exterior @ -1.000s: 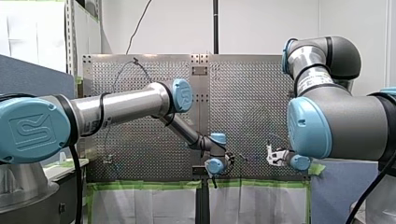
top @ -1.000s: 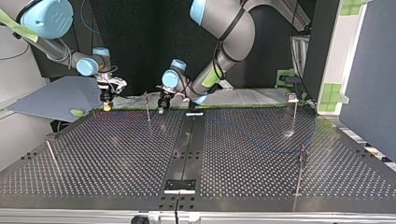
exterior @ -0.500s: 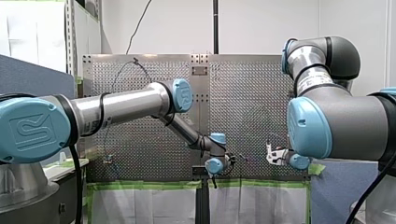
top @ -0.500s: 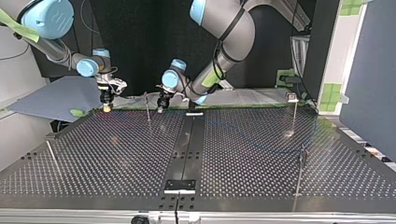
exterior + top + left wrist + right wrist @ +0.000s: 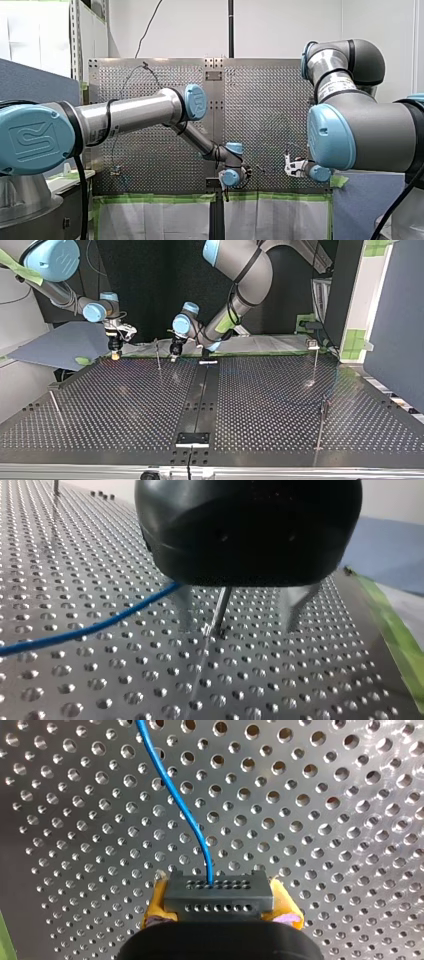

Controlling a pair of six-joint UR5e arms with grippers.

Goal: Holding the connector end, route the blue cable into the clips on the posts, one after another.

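Blue cable (image 5: pixel 184 807) leaves the black connector (image 5: pixel 218 896), which the right jaws hold clamped between their yellow pads (image 5: pixel 156 902), one pad on each end of the block. From there the cable runs ahead of those jaws over the perforated surface (image 5: pixel 270 405). In the left wrist view the cable comes in low across the surface and disappears behind one of the metal fingers (image 5: pixel 183 605); can't tell if it touches that finger. Left jaws are apart and hold nothing. A thin post (image 5: pixel 220 607) shows in the gap between the fingers, but whether it stands inside the gap or just ahead of it I can't tell. My left arm (image 5: pixel 130 112) reaches in from the front view's left to the middle of the surface's near edge, with the wrist bent down. My right arm (image 5: pixel 360 135) comes in from that view's right, its wrist low at the same edge. In the top view both sets of jaws point down at the far edge, well apart, with the left ones just beside the post. The post's top is hidden behind the black gripper housing in the left wrist view, so no clip can be seen there. In the front and top views the cable is too thin and faint to trace.
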